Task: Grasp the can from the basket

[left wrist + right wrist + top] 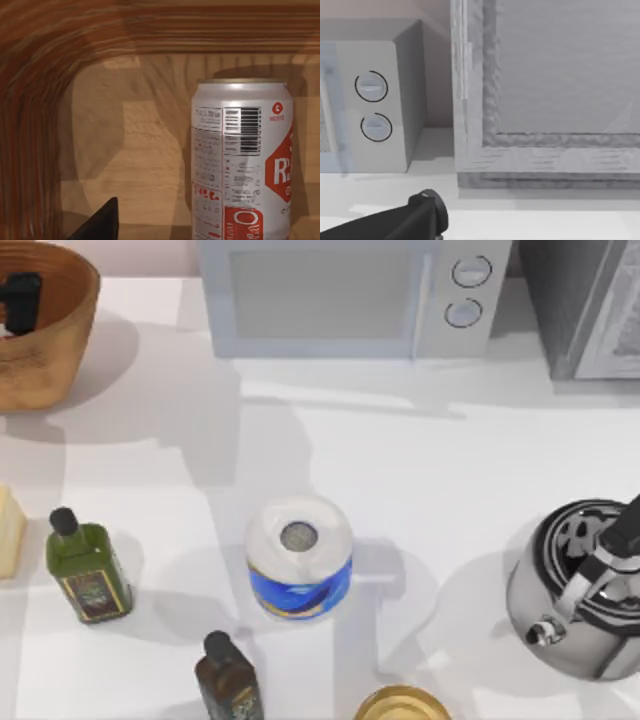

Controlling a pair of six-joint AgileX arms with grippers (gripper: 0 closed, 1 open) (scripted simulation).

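From above, the left gripper (20, 302) is down inside the basket (70, 340) at the table's far left corner, reaching in for the grasp. The left wrist view shows the can (242, 160) lying on its side just ahead of it on the basket floor, off to one side of a dark fingertip (102, 222); whether the fingers are spread I cannot tell, so next comes centring on the can, then closing. The right arm is parked near the kettle (580, 590).
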